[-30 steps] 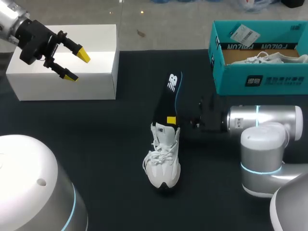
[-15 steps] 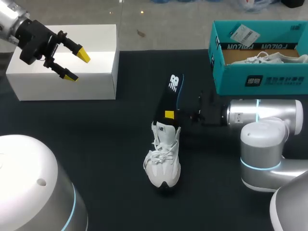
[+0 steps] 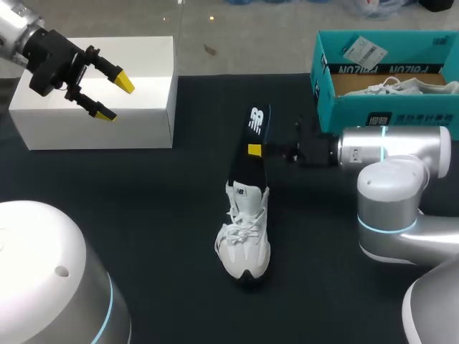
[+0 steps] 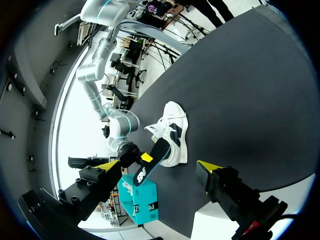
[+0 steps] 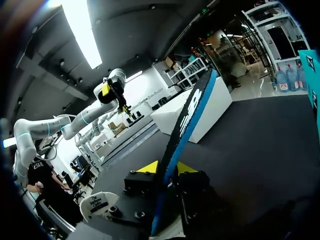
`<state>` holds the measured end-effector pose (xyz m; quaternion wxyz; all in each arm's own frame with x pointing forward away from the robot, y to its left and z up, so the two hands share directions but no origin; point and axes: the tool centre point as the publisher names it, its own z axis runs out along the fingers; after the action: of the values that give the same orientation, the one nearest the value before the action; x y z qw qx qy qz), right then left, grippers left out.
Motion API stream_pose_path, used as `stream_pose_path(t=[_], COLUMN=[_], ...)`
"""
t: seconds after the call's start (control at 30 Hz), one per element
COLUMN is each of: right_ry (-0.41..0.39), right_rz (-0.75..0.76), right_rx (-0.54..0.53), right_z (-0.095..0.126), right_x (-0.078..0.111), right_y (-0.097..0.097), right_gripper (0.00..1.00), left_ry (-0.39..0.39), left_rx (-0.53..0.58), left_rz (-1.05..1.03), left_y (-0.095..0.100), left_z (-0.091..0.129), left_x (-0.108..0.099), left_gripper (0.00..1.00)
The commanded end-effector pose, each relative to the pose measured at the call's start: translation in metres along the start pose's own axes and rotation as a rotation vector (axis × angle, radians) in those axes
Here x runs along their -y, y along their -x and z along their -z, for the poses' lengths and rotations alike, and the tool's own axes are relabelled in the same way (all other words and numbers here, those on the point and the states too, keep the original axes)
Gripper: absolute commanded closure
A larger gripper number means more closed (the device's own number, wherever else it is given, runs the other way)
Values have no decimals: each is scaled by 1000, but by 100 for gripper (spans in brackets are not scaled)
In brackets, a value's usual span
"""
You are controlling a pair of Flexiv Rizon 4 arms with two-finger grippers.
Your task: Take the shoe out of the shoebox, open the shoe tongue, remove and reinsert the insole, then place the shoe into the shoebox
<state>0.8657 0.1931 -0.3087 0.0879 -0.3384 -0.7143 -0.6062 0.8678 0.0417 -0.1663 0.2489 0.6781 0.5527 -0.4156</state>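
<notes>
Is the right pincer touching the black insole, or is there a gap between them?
Touching. In the right wrist view the insole stands between the two yellow tips of the right pincer, and both tips press against its sides.

A passage runs between the white box (image 3: 100, 93) and the shoe (image 3: 244, 233); the shoebox (image 3: 380, 118) blocks far right.

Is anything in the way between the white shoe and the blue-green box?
Yes. My right arm lies across between the shoe and the shoebox, its gripper shut on the insole sticking out of the shoe.
</notes>
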Motion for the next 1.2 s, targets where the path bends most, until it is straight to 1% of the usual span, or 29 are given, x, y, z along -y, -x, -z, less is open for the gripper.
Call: stream_pose_path(t=[0.03,0.23,0.43,0.8,0.97,1.07,1.1,1.17,1.2], right_ry=[-9,-31,-49,-71,-96,-112,-114,-99,-87], right_rz=[13,62,53,20,-12,-15,-8,2,11], right_rx=[-12,-56,-64,-96,-116,-128,-127,-123,-119], right_z=[-3,-1,2,0,-2,-2,-2,-1,0], right_x=[2,19,33,51,62,64,63,56,52], right_y=[-3,-4,-5,-17,-23,-27,-28,-30,-30], right_gripper=[100,100,100,100,100,99,85,52,19], left_ry=[-2,-2,-2,-2,-2,-2,-2,-2,-2], left_rx=[-4,-4,-4,-4,-4,-4,-4,-4,-4], left_rz=[0,0,0,0,0,0,0,0,0], left_y=[1,1,1,1,1,1,1,1,1], left_z=[1,1,1,1,1,1,1,1,1], left_x=[-1,-1,-1,-1,-1,-1,-1,-1,-1], left_gripper=[0,0,0,0,0,0,0,0,0])
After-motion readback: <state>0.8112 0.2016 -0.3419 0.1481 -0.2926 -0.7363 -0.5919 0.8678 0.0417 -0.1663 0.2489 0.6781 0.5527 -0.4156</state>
